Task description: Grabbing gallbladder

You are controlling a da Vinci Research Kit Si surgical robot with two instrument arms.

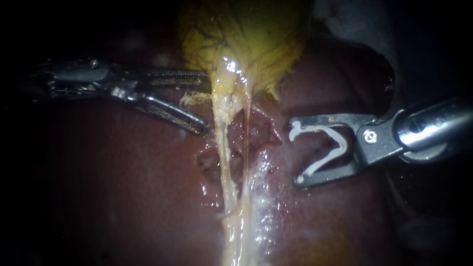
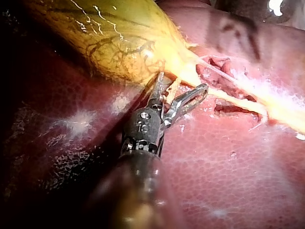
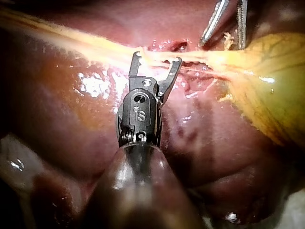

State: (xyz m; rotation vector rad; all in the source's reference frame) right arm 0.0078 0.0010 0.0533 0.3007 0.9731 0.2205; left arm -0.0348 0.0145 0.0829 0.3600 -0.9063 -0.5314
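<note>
The yellow-green gallbladder [image 1: 246, 39] [image 2: 109, 33] [image 3: 271, 81] lies on the dark red liver [image 1: 123, 187]. From its narrow end two pale tubes [image 1: 224, 148] run down together over the liver, with a raw gap between them. My left instrument [image 1: 204, 102] [image 2: 182, 81] has its jaws open just left of the narrow end; the upper jaw lies against the gallbladder's edge, and only a frayed shred of tissue sits between the jaws. My right instrument [image 1: 295, 151] [image 3: 157, 57] waits right of the tubes, its jaws wide apart with an open white clip [image 1: 327, 143] seated against both.
Raw, dissected liver bed [image 1: 256, 133] shows between and beside the tubes. Wet glistening tissue [image 1: 266, 207] runs along the tubes' lower part. A pale fold [image 1: 354, 24] lies at the upper right. In the right wrist view my left instrument [image 3: 223, 42] appears beyond the tubes.
</note>
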